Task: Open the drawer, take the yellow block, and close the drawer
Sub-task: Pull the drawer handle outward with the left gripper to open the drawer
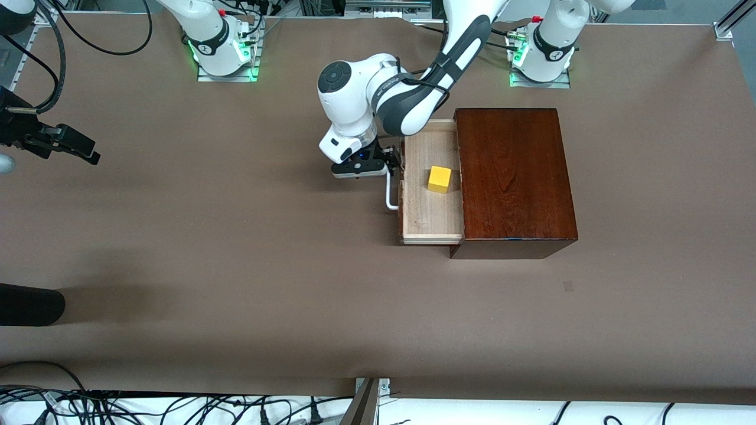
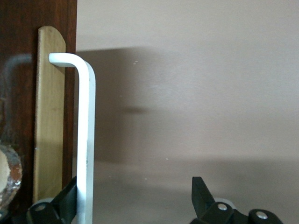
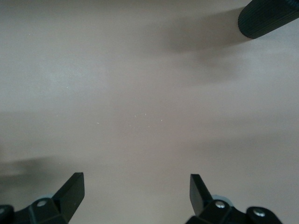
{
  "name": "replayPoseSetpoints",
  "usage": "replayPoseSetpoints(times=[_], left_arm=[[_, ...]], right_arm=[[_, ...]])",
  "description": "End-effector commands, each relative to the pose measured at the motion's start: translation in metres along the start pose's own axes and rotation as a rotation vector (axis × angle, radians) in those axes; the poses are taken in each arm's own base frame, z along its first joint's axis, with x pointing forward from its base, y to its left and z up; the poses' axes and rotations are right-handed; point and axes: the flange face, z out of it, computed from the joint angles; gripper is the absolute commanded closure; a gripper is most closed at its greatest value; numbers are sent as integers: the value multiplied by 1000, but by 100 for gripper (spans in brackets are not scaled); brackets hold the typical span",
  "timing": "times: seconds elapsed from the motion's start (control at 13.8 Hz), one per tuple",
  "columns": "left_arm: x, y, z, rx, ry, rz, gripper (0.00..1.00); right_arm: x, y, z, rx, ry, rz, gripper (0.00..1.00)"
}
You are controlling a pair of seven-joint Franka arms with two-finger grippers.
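The drawer [image 1: 428, 215] stands pulled out of the dark mahogany box [image 1: 514, 177], toward the right arm's end of the table. The yellow block [image 1: 439, 179] rests on the drawer's pale wooden floor. My left gripper [image 1: 391, 160] is at the drawer's front, by the end of the white handle [image 1: 391, 198] that is farther from the front camera. It is open [image 2: 135, 191]: one finger [image 2: 69, 193] sits between the handle bar [image 2: 86, 140] and the dark front panel [image 2: 18, 93], the other stands apart over the table. My right gripper [image 1: 82, 150] waits open [image 3: 136, 184] over bare table, holding nothing.
A black cylindrical object [image 1: 29, 304] juts in from the table edge at the right arm's end, also in the right wrist view [image 3: 268, 16]. Both arm bases [image 1: 224, 53] [image 1: 540, 56] stand along the edge farthest from the front camera. Cables hang at the nearest edge.
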Motion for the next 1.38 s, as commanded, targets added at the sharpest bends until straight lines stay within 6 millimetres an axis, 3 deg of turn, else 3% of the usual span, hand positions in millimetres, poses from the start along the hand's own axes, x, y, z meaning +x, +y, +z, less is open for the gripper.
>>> replayPoseSetpoints(times=[0.0, 0.36, 0.73, 1.02, 1.31], left_arm=[[-6, 25, -12, -70, -6, -17, 0], [-6, 25, -13, -72, -5, -15, 0], [-1, 17, -40, -80, 10, -17, 0], [-2, 9, -45, -37, -8, -14, 0], [9, -17, -88, -22, -36, -49, 0]], right_arm=[[5, -1, -4, -1, 4, 13, 0], [4, -4, -5, 1, 5, 5, 0], [7, -7, -14, 0, 19, 1, 0], [5, -12, -16, 3, 11, -8, 0], [3, -13, -22, 4, 2, 22, 0]])
